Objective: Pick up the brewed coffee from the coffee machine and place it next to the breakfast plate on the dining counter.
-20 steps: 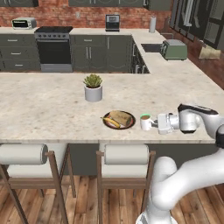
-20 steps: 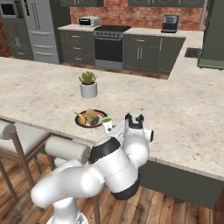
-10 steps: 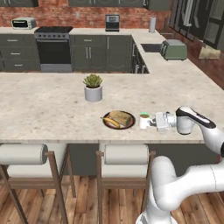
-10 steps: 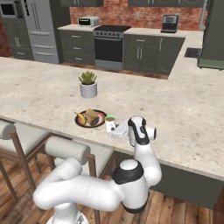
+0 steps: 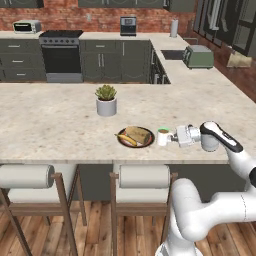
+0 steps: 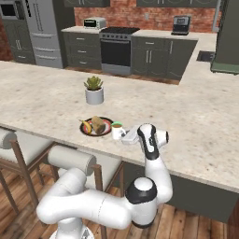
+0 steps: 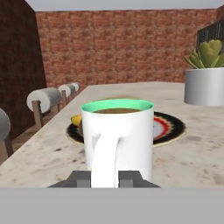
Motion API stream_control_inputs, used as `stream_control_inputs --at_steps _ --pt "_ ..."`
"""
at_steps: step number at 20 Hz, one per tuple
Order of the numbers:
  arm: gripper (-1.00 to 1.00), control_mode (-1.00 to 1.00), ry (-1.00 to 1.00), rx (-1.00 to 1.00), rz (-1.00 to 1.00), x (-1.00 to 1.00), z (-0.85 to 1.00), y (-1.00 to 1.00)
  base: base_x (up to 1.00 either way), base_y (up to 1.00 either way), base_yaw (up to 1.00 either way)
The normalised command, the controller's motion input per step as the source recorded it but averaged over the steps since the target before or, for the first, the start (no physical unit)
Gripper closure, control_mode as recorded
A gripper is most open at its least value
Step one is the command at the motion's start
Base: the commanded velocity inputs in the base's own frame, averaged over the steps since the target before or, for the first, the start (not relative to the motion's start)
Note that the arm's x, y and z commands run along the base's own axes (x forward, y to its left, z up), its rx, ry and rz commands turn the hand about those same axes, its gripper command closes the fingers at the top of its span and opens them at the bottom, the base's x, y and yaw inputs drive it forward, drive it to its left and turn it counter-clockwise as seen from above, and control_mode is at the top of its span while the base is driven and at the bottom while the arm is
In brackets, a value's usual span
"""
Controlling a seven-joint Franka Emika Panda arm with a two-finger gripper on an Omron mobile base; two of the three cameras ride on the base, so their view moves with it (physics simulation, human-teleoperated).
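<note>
The brewed coffee (image 7: 118, 135), a white mug with a green rim, stands on the dining counter (image 5: 50, 120) just right of the breakfast plate (image 5: 149, 141). My gripper (image 7: 105, 178) reaches in level from the right, its fingers pressed against both sides of the mug's handle. In the base views the mug (image 5: 162, 136) (image 6: 116, 130) sits between the plate (image 6: 83, 131) and my gripper (image 5: 174, 137) (image 6: 127, 135). The plate (image 7: 173, 127) carries toast and a yellow piece. The coffee machine (image 5: 128, 25) (image 6: 181, 23) stands far off on the back counter.
A grey pot with a green plant (image 5: 106, 105) (image 6: 94, 94) (image 7: 204, 85) stands behind the plate. Padded stools (image 5: 27, 176) (image 5: 144, 176) (image 6: 70, 158) line the counter's near edge. A toaster (image 5: 198, 56) sits on the right-hand counter beside a sink.
The mug and gripper have shifted slightly left, closer to the plate. The arm's elbow has dropped lower and farther out to the right.
</note>
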Motion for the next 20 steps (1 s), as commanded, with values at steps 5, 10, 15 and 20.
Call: stream_control_inputs --at_steps 5,10,15,20 --pt "-1.00 -1.00 0.00 -0.06 0.00 0.00 -0.03 0.00 0.00 0.00 0.00" --pt "-1.00 -1.00 0.00 -0.04 0.00 0.00 0.00 0.00 0.00 0.00 0.00" --pt "-1.00 -1.00 0.00 -0.01 0.00 -0.06 0.01 -0.06 0.00 0.00 0.00" --pt "-1.00 -1.00 -0.03 0.00 -0.06 -0.51 0.28 -0.44 0.00 0.00 0.00"
